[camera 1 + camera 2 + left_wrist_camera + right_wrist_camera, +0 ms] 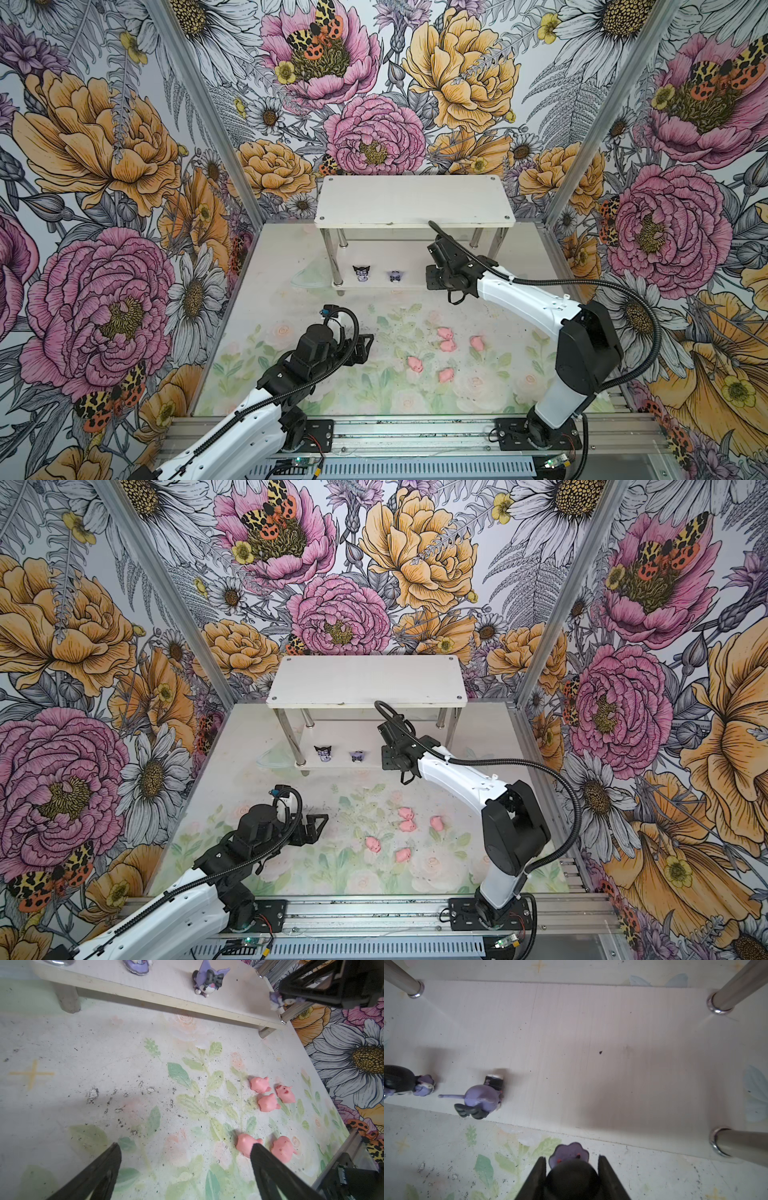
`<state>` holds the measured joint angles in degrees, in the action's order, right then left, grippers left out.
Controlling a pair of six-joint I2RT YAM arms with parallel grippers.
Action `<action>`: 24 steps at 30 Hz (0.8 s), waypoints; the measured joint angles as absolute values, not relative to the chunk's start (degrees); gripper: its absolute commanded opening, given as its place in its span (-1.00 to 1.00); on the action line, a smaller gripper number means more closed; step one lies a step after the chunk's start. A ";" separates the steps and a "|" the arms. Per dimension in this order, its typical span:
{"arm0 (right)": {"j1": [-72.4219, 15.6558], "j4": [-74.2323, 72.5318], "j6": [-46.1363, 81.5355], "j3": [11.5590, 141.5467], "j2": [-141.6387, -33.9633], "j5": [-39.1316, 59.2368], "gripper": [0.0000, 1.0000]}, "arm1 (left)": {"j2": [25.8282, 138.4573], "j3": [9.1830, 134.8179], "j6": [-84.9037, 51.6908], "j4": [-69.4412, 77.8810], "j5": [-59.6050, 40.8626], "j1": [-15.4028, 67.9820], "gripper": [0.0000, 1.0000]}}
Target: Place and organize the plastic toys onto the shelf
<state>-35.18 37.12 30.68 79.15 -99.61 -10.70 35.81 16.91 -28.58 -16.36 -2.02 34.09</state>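
Between jaws of the right gripper sits a clamped lavender figure, the shelf just ahead. Two figures stand aside; the left gripper gapes beside pigs.

Under the top board of the shelf, its lower tier is bare from the two black-and-lavender figures on its left part across to the right posts, though the right hand, closed on a third figure, stands before that stretch. On the desk, five pink pigs crowd the ground right of the wide-open left hand; the strip before the shelf is clear.
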 measured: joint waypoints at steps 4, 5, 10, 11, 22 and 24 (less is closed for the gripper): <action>-35.31 39.44 31.11 80.18 -103.13 -10.79 -0.43 | 35.03 16.40 -28.58 -16.05 -2.94 33.19 0.97; -35.27 39.92 31.20 80.42 -103.77 -10.83 -0.43 | 34.96 16.34 -28.60 -16.05 -3.18 32.97 0.97; -34.74 41.25 32.29 81.36 -104.31 -11.42 -0.43 | 34.96 16.10 -28.60 -15.88 -4.64 32.25 0.97; -34.61 41.41 32.53 81.67 -104.31 -11.64 -0.43 | 34.94 16.03 -28.60 -15.77 -4.95 32.10 0.97; -33.50 42.54 34.74 85.71 -106.52 -14.81 -0.42 | 23.77 13.87 -29.80 -17.41 -3.29 31.09 0.97; -33.47 42.76 35.05 86.59 -107.74 -15.25 -0.43 | 17.39 13.34 -30.61 -19.68 -1.04 30.48 0.97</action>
